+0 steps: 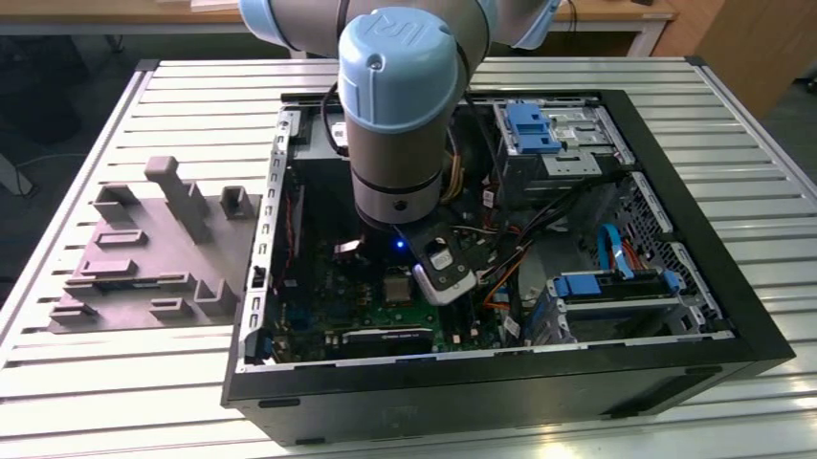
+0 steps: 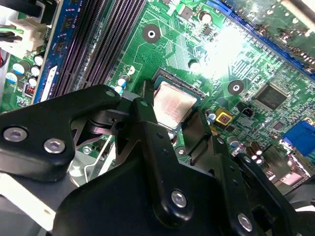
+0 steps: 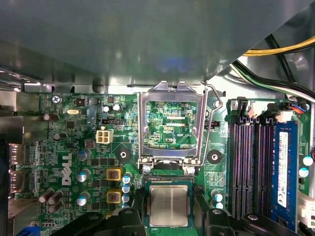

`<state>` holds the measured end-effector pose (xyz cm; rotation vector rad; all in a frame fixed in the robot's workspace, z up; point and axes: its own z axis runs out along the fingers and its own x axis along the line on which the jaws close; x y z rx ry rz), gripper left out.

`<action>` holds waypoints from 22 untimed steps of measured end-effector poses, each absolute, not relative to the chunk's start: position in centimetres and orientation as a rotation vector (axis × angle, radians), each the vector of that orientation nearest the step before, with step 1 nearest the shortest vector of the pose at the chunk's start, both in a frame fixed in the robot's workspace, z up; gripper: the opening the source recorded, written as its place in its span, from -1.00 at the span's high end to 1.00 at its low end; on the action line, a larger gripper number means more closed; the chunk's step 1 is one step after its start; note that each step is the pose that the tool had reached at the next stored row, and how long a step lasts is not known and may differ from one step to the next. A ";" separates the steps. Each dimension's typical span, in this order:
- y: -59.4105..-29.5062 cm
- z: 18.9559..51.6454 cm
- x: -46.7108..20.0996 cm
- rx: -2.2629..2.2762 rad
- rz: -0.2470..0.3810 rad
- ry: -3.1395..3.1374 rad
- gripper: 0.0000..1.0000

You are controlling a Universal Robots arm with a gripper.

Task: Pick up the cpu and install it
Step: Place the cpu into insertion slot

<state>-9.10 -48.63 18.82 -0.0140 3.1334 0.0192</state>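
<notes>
Pale slatted metal forms the table [image 1: 115, 382], and on it stands an open black computer case [image 1: 511, 387] with its side panel off. On the exterior view's left, well apart from the case's insides, a grey moulded tray [image 1: 128, 258] lies flat on the slats. A pale blue and grey arm [image 1: 398, 124] reaches down from the far side into the case, and its gripper [image 1: 441, 273] hangs low over the green motherboard [image 3: 74, 147].

In both wrist views the cpu [image 3: 169, 205] lies flat inside the socket [image 3: 169, 184], silvery top upward, its edges square with the socket's dark surround. The socket's metal load plate [image 3: 142, 123] is swung up and open beside it, with the thin retaining lever [image 3: 210, 118] lifted along one side.

The black fingers [image 3: 129, 219] are spread apart, one on each side of the chip, about as far as the chip is wide. In the second wrist view one finger [image 2: 147, 128] overlaps the chip's edge, and I cannot tell whether its tip touches the chip.

Dark memory slots [image 3: 246, 167] run alongside the socket, with a blue memory stick [image 3: 285, 167] seated in the outermost one. Farther off in the case sit blue drive brackets [image 1: 530, 124] and a tangle of cables [image 1: 511, 253].
</notes>
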 end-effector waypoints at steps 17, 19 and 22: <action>-48.6 18.8 -9.1 -0.002 0.019 3.133 0.06; -48.6 18.8 -9.1 -0.002 0.019 3.133 0.06; -48.6 18.8 -9.1 -0.002 0.020 3.133 0.04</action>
